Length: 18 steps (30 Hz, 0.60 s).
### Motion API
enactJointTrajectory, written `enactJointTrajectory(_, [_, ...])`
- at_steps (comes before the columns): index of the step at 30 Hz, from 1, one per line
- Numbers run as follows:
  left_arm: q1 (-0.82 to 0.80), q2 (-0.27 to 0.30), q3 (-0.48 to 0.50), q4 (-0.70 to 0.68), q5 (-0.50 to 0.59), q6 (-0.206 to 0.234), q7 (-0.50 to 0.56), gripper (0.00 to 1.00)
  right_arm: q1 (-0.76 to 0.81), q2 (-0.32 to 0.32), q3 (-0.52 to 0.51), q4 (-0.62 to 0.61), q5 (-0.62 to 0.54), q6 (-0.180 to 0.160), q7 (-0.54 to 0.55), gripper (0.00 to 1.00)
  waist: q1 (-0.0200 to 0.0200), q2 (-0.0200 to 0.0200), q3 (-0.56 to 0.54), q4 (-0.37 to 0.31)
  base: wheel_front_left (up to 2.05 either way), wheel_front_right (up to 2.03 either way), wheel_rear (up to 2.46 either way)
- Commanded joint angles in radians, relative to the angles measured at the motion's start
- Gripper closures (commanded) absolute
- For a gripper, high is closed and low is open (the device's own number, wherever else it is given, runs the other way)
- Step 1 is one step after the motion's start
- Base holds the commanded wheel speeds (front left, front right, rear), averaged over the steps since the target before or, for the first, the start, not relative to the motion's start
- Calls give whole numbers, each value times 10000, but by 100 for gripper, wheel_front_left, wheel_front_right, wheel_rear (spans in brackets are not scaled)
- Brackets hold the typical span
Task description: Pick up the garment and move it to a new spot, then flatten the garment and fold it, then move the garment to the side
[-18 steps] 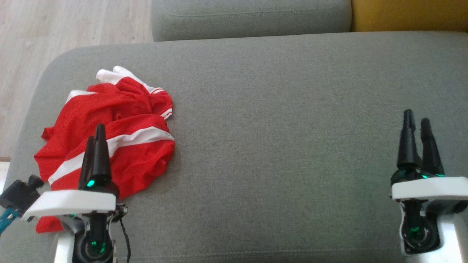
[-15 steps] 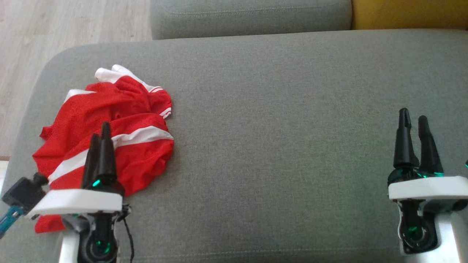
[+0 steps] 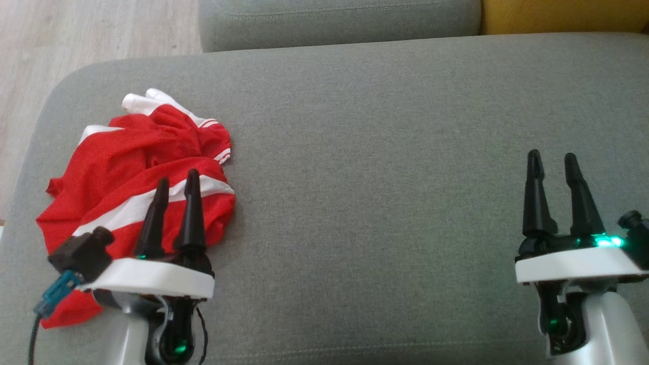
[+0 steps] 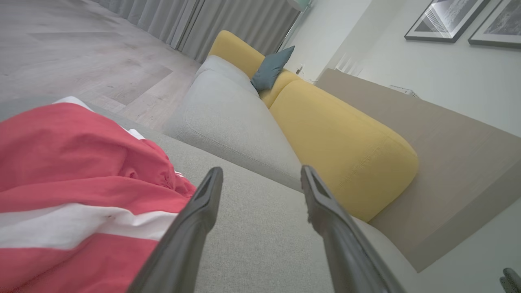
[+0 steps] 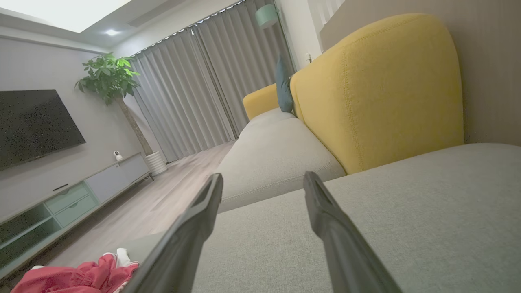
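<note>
The garment [image 3: 137, 172], red with white stripes, lies crumpled at the left end of the grey sofa seat [image 3: 385, 167]. Over its near right part hangs my left gripper [image 3: 177, 177], open and empty. In the left wrist view the garment [image 4: 73, 191] lies at the left, under and beside the left fingertip, with bare seat between the fingers; whether the gripper [image 4: 260, 173] touches the cloth I cannot tell. My right gripper [image 3: 550, 154] stands open and empty far to the right, above bare cushion. The right wrist view has the garment [image 5: 77, 276] at its bottom left, far from the gripper [image 5: 262, 177].
A second grey cushion [image 3: 334, 23] lies beyond the seat, with a yellow backrest [image 3: 563, 15] at the far right. Wooden floor [image 3: 61, 40] shows past the seat's rounded left end. A wide stretch of seat separates the two grippers.
My left gripper has moved right and turned, so its two fingers now show side by side. The right gripper has turned likewise. The whole picture has slid slightly: the camera moved.
</note>
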Motion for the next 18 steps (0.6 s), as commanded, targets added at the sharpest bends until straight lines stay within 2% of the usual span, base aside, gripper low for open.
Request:
enactJointTrajectory(1, [-435, 138, 101, -375, 361, 53, -163, 0, -229, -75, 211, -442, -397, 30, -146, 0, -1, 0, -8, -15, 0, 0, 0])
enactJointTrajectory(11, [-432, 270, -457, -403, 1903, 364, -426, 0, -117, -82, 391, -503, -1617, 32, -411, 0, -1, 0, 0, -70, 0, 0, 0])
enactJointTrajectory(18, [-490, 561, -1017, -442, 3003, 849, -631, 0, -73, -87, 492, -691, -2611, 34, -618, 0, -1, 0, 34, -128, 0, 0, 0])
